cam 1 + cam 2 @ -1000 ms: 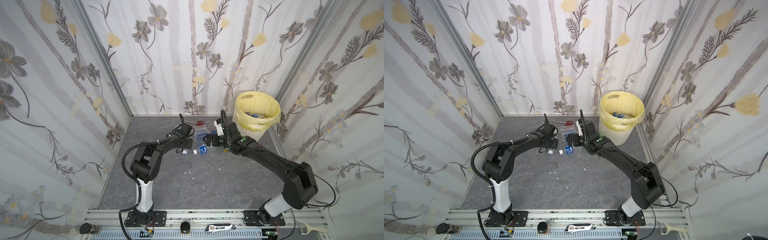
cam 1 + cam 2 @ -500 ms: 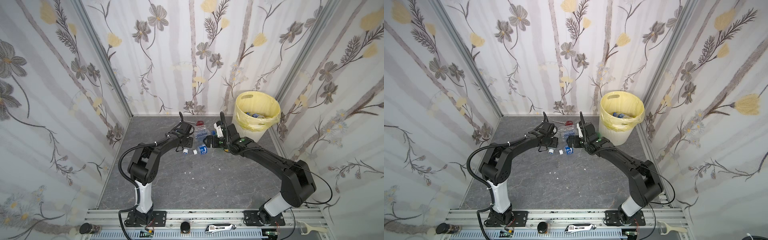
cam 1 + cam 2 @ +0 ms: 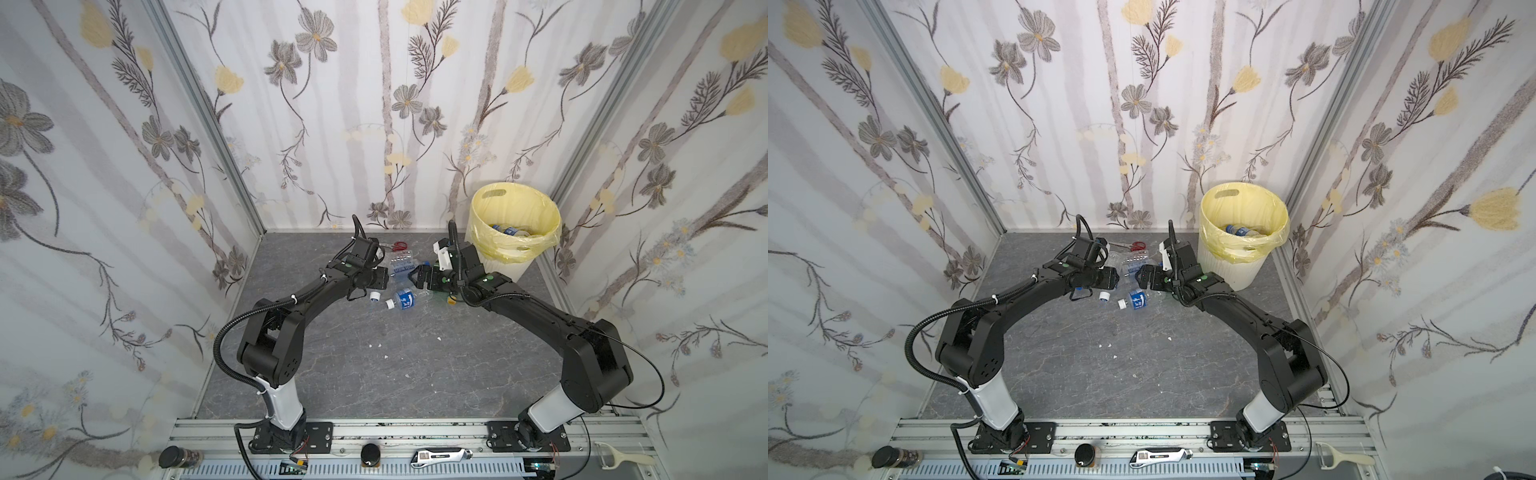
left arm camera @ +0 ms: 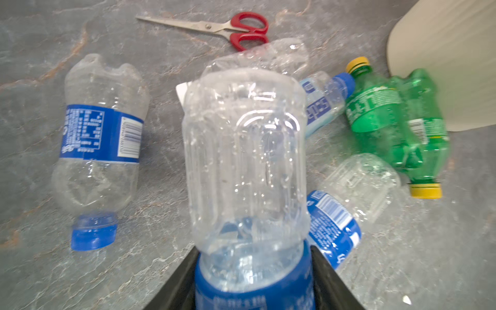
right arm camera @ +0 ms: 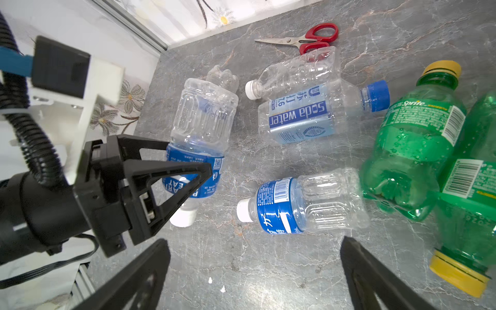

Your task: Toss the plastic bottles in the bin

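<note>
My left gripper is shut on a clear plastic bottle around its blue label; the right wrist view shows those fingers clamping it low over the floor. My right gripper is open above bare floor, just short of a white-capped blue-labelled bottle. Beyond lie a soda water bottle and two green bottles. In both top views the grippers face each other across the pile. The bin, lined in yellow, stands at the back right with bottles inside.
Red-handled scissors lie behind the pile near the back wall. A blue-capped bottle lies apart from the pile. The bin's white wall stands close to the green bottles. White crumbs dot the floor's middle.
My left gripper's jaws have narrowed onto the blue-labelled bottle. The right gripper has stayed wide open and has hardly moved.
</note>
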Action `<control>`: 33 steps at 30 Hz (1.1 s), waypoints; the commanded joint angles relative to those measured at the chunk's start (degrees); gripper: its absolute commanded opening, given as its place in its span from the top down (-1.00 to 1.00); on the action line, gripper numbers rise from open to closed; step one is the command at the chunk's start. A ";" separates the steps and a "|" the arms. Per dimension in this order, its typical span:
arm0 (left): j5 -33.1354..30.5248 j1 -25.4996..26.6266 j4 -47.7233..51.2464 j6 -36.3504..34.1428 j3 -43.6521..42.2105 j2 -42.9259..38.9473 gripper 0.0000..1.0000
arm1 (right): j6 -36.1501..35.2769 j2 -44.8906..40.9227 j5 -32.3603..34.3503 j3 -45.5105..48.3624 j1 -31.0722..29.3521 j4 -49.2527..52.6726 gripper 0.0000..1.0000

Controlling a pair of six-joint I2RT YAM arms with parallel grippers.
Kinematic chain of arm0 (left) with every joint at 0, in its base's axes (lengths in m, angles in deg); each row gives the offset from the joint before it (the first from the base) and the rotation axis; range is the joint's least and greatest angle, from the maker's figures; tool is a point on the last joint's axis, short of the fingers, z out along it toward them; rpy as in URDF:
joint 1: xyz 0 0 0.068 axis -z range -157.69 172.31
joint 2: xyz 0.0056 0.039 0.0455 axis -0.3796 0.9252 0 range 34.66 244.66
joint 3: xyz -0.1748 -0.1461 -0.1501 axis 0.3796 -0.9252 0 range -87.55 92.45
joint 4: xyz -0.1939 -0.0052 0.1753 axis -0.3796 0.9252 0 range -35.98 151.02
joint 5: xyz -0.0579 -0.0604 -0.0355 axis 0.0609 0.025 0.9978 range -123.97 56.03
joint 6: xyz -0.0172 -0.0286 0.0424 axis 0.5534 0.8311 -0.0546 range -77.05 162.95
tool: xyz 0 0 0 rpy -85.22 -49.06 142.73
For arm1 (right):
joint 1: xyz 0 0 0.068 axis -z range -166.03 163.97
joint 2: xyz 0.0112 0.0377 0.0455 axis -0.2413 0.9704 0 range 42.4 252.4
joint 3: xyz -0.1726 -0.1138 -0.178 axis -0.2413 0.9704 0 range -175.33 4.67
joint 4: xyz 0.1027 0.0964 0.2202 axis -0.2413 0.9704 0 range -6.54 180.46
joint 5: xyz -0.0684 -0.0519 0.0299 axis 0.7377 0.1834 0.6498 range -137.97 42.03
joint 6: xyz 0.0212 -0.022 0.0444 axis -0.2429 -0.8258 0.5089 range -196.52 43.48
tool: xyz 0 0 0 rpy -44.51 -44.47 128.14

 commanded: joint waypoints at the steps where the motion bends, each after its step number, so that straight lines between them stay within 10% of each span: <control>1: 7.29 -0.04 -4.90 0.65 -1.47 -2.32 -0.15 | 2.88 0.49 -3.10 -0.76 0.53 -4.59 -0.99; 33: 19.13 3.12 -18.34 6.85 -11.59 -9.87 -0.17 | 15.77 9.42 -12.50 -6.28 0.97 -14.99 -0.69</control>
